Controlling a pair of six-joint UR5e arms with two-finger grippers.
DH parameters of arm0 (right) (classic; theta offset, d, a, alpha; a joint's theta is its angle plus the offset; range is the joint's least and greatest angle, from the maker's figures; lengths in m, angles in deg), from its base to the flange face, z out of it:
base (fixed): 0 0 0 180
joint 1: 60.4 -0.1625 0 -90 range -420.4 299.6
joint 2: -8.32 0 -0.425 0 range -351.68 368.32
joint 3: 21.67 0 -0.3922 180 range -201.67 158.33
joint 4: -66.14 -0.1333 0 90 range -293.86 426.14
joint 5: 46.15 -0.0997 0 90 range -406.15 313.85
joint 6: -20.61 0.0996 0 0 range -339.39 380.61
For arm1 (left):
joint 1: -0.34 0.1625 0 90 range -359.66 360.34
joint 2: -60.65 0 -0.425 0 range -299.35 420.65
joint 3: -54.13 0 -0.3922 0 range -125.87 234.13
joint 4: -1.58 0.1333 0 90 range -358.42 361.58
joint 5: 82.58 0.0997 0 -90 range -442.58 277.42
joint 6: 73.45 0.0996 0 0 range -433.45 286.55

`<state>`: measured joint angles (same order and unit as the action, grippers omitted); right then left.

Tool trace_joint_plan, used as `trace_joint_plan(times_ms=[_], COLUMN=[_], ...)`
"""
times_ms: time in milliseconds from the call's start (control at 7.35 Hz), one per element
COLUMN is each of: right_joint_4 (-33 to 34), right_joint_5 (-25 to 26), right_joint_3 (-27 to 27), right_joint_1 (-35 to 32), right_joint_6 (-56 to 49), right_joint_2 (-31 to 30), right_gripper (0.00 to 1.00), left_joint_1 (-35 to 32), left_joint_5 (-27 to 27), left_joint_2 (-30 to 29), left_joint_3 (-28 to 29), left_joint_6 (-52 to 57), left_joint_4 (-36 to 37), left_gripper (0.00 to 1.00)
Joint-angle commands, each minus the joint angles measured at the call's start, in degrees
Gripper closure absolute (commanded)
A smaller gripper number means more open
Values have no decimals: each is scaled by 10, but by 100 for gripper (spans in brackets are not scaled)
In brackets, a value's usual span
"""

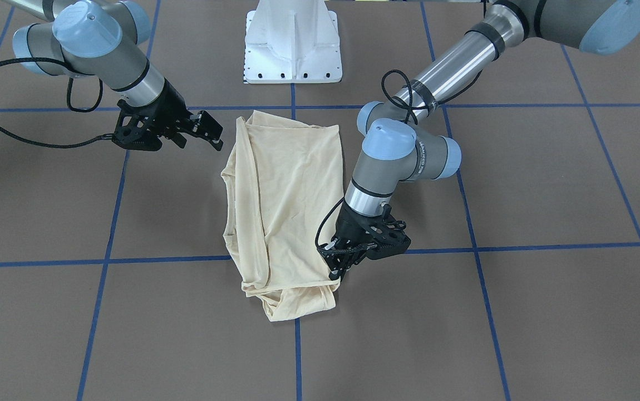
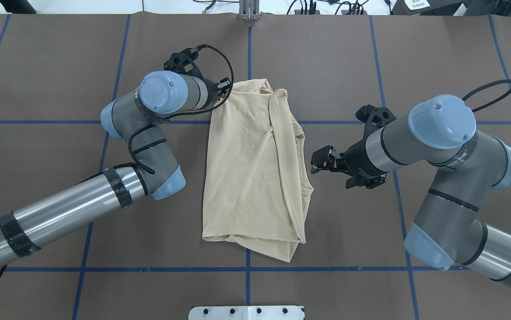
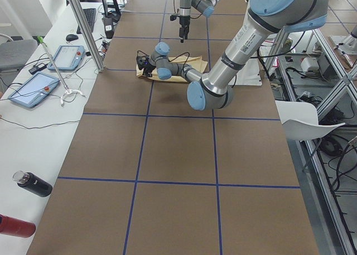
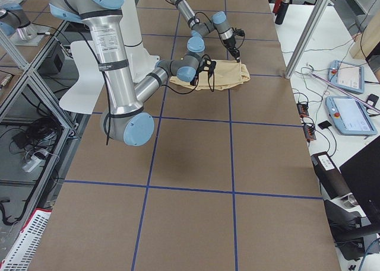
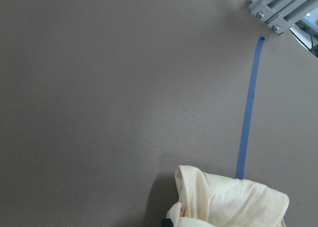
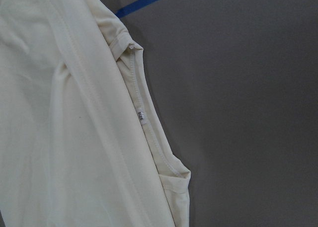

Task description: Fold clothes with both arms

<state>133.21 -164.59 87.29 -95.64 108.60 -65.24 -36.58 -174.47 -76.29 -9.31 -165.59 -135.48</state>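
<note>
Overhead and facing views share the shirt [image 2: 255, 169], side views distant, wrist cameras close

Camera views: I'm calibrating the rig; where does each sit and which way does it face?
Front-facing: across the table, facing the robot; shows left arm, right arm, pedestal.
Overhead: behind the robot, looking forward-down at the shirt; both arms.
Exterior left: table's left end, looking along it; left arm nearest.
Exterior right: table's right end; right arm nearest.
Left wrist: looks down at table and shirt corner; no arm.
Right wrist: looks at shirt's neck tag; no arm.
Shared: front-facing and overhead both show shirt, both arms.
</note>
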Motion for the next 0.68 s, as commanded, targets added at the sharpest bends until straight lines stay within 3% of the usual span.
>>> trace_joint_plan(times_ms=[0, 136, 272, 408, 544], right_joint_4=[6, 13, 36, 87, 150], right_joint_5=[18, 20, 33, 74, 127], right_joint_3=[-2, -5, -5, -4, -5], right_joint_1=[7, 11, 23, 52, 85], right_joint_6=[-79, -96, -117, -129, -168], right_joint_2=[2, 8, 22, 48, 80], right_gripper=[0, 0, 0, 0, 0], left_joint_1=[-4, -9, -28, -39, -40], left_joint_5=[-3, -21, -82, -116, -116], left_joint_2=[10, 39, 70, 103, 128], left_joint_3=[-14, -53, -96, -134, -163], left_joint_6=[28, 28, 28, 28, 35], left_joint_4=[-1, 3, 8, 9, 10], left_gripper=[0, 0, 0, 0, 0])
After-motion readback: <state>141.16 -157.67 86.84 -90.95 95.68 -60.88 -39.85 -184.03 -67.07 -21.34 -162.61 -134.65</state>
